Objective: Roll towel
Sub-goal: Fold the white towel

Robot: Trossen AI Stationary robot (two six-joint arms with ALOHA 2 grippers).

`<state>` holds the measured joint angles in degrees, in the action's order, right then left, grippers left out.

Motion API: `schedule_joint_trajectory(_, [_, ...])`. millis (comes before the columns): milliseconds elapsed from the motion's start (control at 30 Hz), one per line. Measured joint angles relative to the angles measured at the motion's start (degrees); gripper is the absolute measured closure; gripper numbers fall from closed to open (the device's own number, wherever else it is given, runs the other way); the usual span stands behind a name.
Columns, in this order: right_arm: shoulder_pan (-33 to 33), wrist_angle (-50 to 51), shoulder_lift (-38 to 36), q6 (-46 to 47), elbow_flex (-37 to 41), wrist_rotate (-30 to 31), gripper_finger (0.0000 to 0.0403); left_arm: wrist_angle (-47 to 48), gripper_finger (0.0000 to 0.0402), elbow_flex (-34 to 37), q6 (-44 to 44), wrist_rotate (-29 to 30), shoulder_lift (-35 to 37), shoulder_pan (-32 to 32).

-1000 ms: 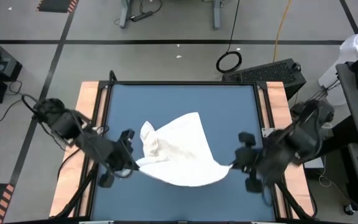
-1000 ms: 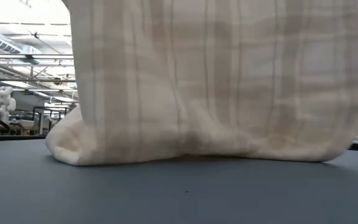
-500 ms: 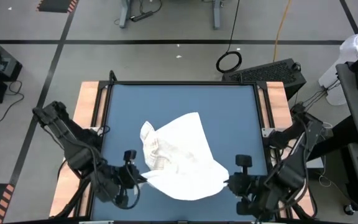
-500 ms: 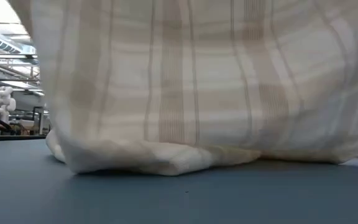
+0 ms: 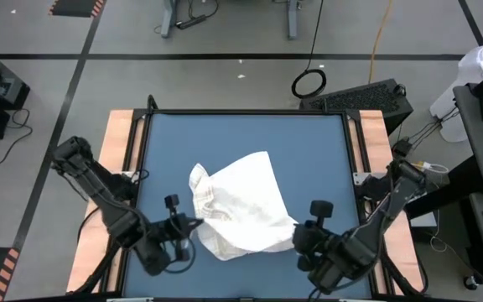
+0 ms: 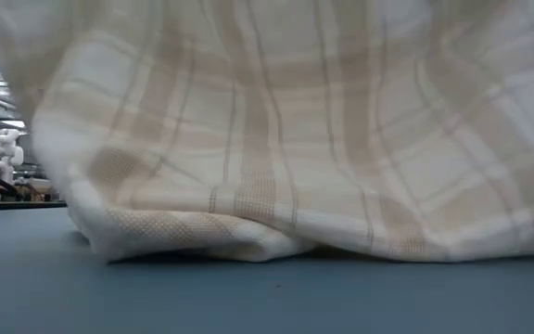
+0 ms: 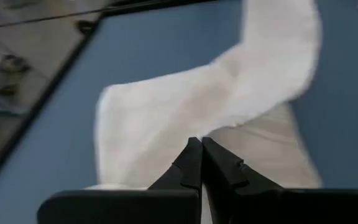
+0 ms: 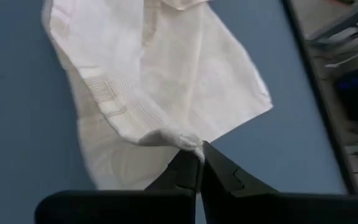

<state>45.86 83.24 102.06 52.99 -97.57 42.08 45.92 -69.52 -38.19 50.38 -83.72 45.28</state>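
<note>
Towel (image 5: 240, 210) crumpled, long axis diagonal, near corners pinched by both claws

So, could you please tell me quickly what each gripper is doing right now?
Left gripper: closed, pinching a corner of the towel.
Right gripper: closed, pinching the towel's other near corner.

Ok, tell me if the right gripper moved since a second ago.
Yes. The right gripper, shut on the towel, moved down toward the table and slightly inward.
</note>
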Motion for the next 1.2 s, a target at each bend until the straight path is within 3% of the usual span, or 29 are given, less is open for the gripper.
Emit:
schedule_joint_trajectory(267, [-5.09, -14.02, -0.07, -5.69, 17.19, 4.29, 0.0403, -0.37, 0.0393, 3.37, 3.06, 0.27, 0.02, -8.55])
schedule_joint_trajectory(433, [-10.82, -17.31, -0.07, -8.79, 26.02, 10.63, 0.0403, -0.30, 0.0393, 3.52, 5.49, -0.73, 0.02, -12.84])
schedule_joint_trajectory(600, [-15.98, -19.95, -0.11, -13.33, 30.19, 8.91, 0.0403, -0.41, 0.0393, 3.52, 0.15, -4.21, 0.02, -13.90])
schedule_joint_trajectory(800, [-15.78, -27.10, -0.15, -10.61, 30.33, -2.73, 0.0403, -0.58, 0.0393, 3.52, -12.11, -9.18, 0.02, -13.40])
schedule_joint_trajectory(1000, [-13.68, -35.34, -0.28, -7.34, 30.30, -22.22, 0.0403, -0.81, 0.0393, 3.44, -15.45, -19.65, -0.51, -11.31])
schedule_joint_trajectory(1200, [-13.18, -36.21, -0.28, 2.55, 30.30, -37.41, 0.0402, 0.39, 0.0393, 3.44, -18.70, -23.67, -1.77, -9.74])
